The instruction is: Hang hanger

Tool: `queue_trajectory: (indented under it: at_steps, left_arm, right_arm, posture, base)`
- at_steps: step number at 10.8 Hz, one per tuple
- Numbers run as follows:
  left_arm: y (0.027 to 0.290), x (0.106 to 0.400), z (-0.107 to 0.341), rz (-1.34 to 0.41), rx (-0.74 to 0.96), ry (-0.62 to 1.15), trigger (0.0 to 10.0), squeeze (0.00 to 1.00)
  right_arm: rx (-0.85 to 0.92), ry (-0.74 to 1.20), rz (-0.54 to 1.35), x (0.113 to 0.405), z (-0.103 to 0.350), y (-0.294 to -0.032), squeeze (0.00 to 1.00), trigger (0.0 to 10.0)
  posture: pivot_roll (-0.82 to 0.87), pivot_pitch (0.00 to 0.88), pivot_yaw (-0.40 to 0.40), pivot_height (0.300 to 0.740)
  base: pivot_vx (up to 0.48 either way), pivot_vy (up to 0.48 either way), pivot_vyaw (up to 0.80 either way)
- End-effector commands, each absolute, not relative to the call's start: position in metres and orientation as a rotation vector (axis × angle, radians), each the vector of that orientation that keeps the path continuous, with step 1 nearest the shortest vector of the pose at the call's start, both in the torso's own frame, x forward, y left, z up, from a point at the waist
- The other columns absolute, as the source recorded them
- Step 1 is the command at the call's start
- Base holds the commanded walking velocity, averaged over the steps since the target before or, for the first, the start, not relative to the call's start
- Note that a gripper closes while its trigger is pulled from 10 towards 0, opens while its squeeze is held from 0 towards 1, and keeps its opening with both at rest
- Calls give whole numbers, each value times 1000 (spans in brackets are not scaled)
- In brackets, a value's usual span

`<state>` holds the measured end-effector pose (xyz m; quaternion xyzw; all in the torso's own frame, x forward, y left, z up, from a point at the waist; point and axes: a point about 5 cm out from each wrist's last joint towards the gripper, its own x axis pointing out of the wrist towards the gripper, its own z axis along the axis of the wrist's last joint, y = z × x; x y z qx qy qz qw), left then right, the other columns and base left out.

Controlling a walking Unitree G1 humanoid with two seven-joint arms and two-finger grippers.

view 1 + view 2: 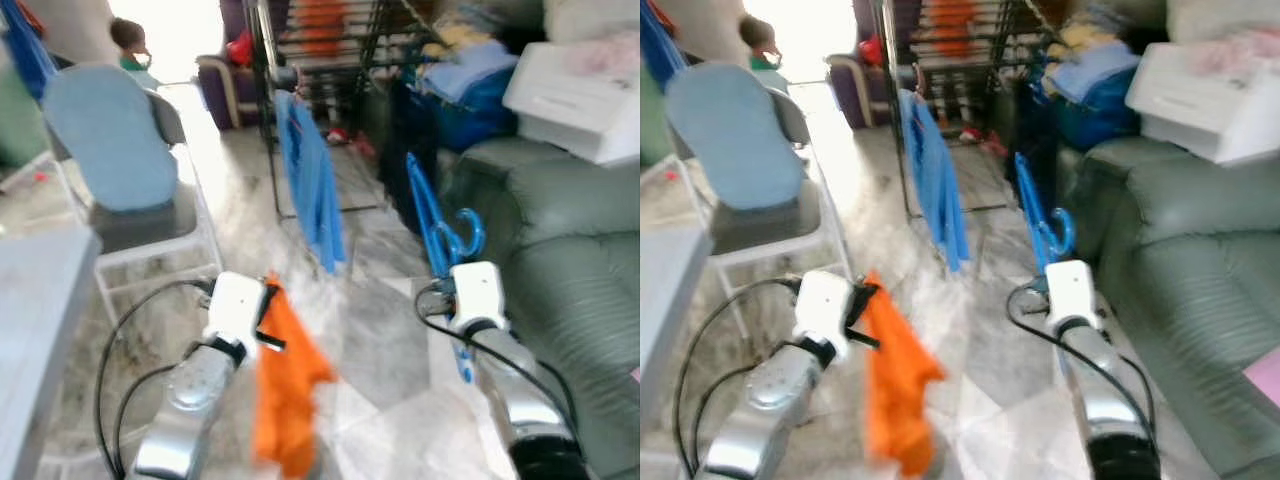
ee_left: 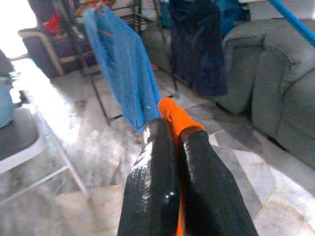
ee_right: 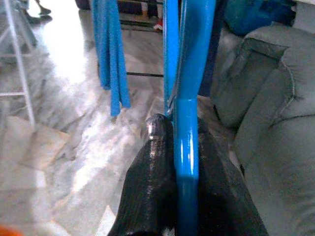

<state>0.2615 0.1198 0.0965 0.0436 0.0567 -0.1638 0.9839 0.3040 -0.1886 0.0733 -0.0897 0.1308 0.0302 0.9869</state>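
The left gripper's (image 2: pixel 178 140) two black fingers (image 2: pixel 152 182) are pressed together on an orange cloth (image 2: pixel 174 115), which sticks out past their tips. Beyond, a blue garment (image 2: pixel 123 73) hangs from a dark rack (image 2: pixel 81 44) over the marble floor (image 2: pixel 98 142). A dark garment (image 2: pixel 197 46) hangs beside a grey-green sofa (image 2: pixel 280 93).

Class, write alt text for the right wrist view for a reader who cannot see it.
The right gripper is clamped on a blue hanger that runs up between its black fingers. Beyond hang a blue garment over marble floor, with a grey-green sofa alongside.
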Motion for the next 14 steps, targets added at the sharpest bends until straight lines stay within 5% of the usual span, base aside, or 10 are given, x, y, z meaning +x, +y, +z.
queue_trajectory:
  at_steps: [1,9,10,13,14]
  left_arm:
    - [117,263,103,-343,92,87,10000,0]
    - [111,268,123,-476,74,-26,10000,0]
    - [106,286,138,-670,326,-121,10000,0]
    - [140,341,158,-731,896,-179,10000,0]
    - [142,344,158,-720,918,-174,10000,0]
  right_arm:
    - [-187,246,53,307,78,-189,0,10000]
    - [-223,267,90,309,78,-194,0,10000]
    - [-270,319,171,316,78,-202,0,10000]
    - [-421,327,427,329,116,-226,0,10000]
    - [-430,327,444,329,118,-227,0,10000]
  posture:
    - [-39,0,44,740]
    - [-37,0,49,740]
    - [-41,0,60,740]
    - [-71,0,101,740]
    - [-74,0,105,740]
  base:
    - [-274,0,0]
    - [0,0,0]
    - [0,0,0]
    - [0,0,0]
    - [0,0,0]
